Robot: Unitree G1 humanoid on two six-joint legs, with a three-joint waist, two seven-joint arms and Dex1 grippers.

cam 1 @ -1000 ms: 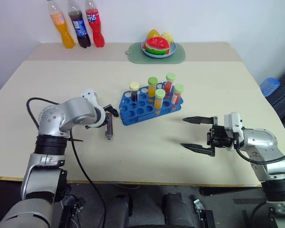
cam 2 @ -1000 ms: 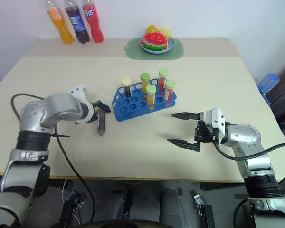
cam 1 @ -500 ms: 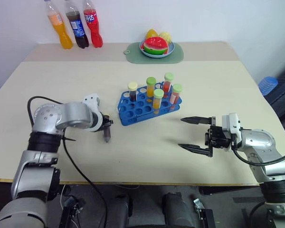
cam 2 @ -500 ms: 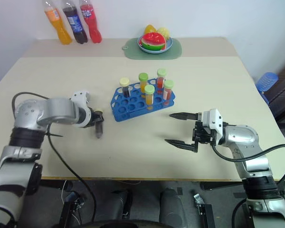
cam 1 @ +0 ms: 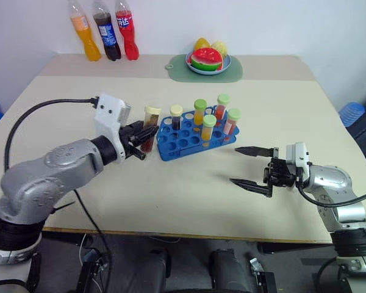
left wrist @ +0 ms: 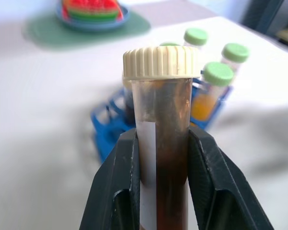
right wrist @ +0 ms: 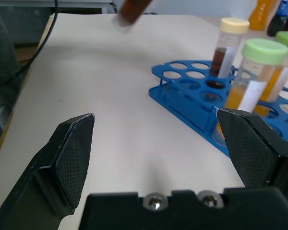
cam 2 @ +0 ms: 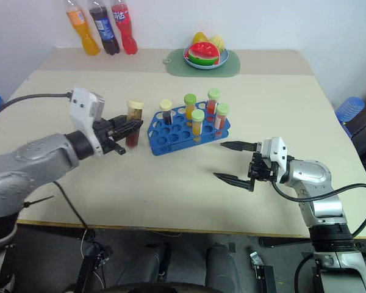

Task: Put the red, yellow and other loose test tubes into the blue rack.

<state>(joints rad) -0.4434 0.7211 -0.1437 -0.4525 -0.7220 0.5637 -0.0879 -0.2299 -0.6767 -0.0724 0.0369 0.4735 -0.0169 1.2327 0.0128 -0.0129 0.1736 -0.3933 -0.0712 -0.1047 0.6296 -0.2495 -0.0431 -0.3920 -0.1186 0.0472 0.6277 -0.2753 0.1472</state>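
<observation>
My left gripper [cam 1: 145, 132] is shut on a dark brown test tube with a cream cap [cam 1: 150, 122]. It holds the tube upright above the table, just left of the blue rack [cam 1: 182, 139]. The left wrist view shows the tube [left wrist: 163, 143] clamped between both black fingers [left wrist: 126, 184], with the rack [left wrist: 105, 130] blurred behind. Several capped tubes stand in the rack: orange and red ones with green caps [cam 1: 208, 127] and a dark one with a cream cap [cam 1: 176, 116]. My right gripper [cam 1: 234, 165] hovers open to the right of the rack, pointing at it [right wrist: 192, 103].
Three soda bottles [cam 1: 107, 36] stand at the table's far left corner. A plate of fruit [cam 1: 208, 60] sits on a green mat [cam 1: 178, 68] at the far middle. A blue object [cam 1: 349, 112] lies off the table's right edge.
My left gripper shut on the brown tube lying on the table, lifted it and turned it upright beside the rack. The right gripper has stayed put.
</observation>
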